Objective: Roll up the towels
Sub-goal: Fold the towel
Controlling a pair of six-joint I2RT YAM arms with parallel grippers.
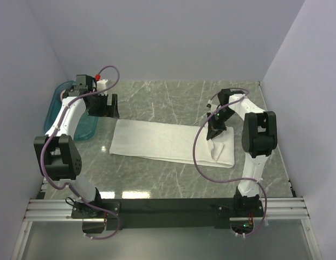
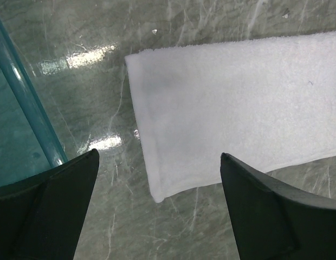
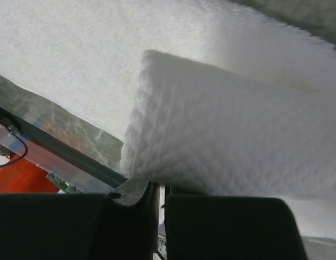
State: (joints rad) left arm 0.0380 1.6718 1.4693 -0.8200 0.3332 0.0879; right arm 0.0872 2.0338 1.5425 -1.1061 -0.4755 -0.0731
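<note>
A white towel [image 1: 162, 142] lies folded into a long strip across the middle of the table. Its right end is lifted into a fold [image 3: 233, 135]. My right gripper [image 1: 217, 131] is shut on that end of the white towel, the cloth pinched between the nearly closed fingers [image 3: 130, 216]. My left gripper [image 1: 107, 106] is open and empty, hovering above the table just beyond the towel's left end [image 2: 211, 114]. Its two fingers [image 2: 49, 206] stand wide apart. A salmon-pink towel is partly in view behind my left arm.
A teal translucent tray [image 1: 70, 111] sits at the far left, its rim [image 2: 27, 108] beside my left gripper. Grey walls close in the table on three sides. A black rail [image 1: 168, 206] runs along the near edge.
</note>
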